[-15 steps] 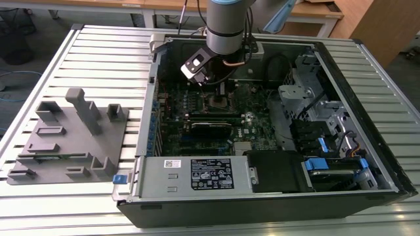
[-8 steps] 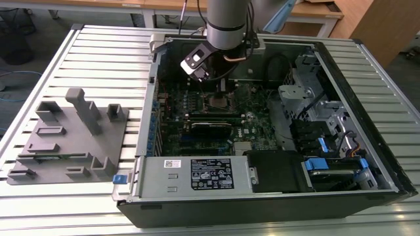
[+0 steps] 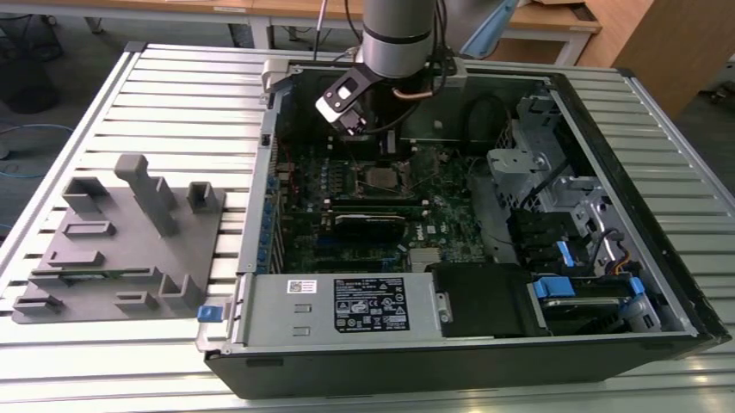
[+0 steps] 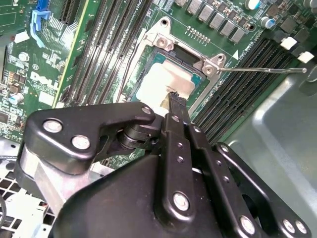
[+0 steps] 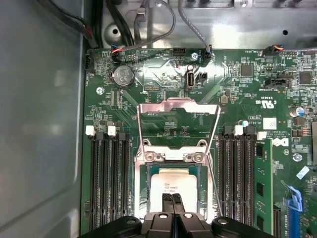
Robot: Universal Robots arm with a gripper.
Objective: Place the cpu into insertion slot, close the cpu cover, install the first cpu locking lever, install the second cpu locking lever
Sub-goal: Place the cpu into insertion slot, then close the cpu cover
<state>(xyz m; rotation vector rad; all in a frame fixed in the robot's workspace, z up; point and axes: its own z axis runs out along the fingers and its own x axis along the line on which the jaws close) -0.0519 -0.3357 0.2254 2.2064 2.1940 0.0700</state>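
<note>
The open computer case (image 3: 643, 172) lies on the table (image 3: 172, 95), to the exterior view's right of a moulded block (image 3: 115, 249). Inside it, the cpu (image 5: 168, 184) sits in the insertion slot (image 5: 201, 193) between two banks of memory slots (image 5: 106, 173). The cpu cover (image 5: 178, 104) is swung open just beside the slot, and the gripper (image 5: 173, 198) is directly over the cpu.

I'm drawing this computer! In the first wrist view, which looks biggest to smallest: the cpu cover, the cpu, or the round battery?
1. cpu cover, standing open
2. cpu, partly hidden by the gripper
3. round battery
</note>
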